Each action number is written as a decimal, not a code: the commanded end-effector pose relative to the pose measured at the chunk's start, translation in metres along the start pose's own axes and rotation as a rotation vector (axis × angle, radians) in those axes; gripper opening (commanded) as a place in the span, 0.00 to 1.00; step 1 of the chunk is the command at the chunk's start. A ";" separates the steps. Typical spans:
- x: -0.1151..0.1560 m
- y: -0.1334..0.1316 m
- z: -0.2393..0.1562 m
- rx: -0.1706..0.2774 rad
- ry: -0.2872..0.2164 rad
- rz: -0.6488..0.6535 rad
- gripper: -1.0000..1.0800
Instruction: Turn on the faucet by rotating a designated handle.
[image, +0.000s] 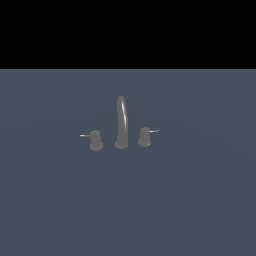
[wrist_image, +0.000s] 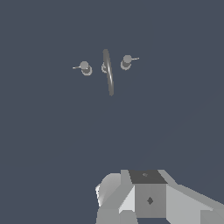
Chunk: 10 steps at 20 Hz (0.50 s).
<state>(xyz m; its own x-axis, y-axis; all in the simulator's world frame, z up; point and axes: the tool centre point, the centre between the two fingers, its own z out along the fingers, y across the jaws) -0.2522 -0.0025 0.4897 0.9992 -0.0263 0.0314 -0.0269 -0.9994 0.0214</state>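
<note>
Wrist view showed only my gripper's body (wrist_image: 148, 199), fingers hidden, so I could not tell their spread. Well apart stood the faucet (wrist_image: 108, 72), its handle (wrist_image: 85, 68) beside the spout. Approach unstarted; next I judged: reach that lever.

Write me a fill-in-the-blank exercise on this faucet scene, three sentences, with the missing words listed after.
1. The tall arched spout stands ____ the two knobs.
2. In the exterior view, the handle has its thin lever pointing toward that view's ____.
3. The twin knob has a lever pointing the ____ way from the handle's.

Missing words: between; left; opposite
</note>
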 end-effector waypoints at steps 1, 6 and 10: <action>0.000 0.000 0.000 0.000 0.000 0.000 0.00; 0.001 -0.003 0.004 0.000 0.000 0.013 0.00; 0.003 -0.010 0.012 0.000 -0.001 0.041 0.00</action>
<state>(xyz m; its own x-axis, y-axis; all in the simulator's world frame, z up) -0.2496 0.0043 0.4808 0.9979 -0.0562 0.0313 -0.0568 -0.9982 0.0205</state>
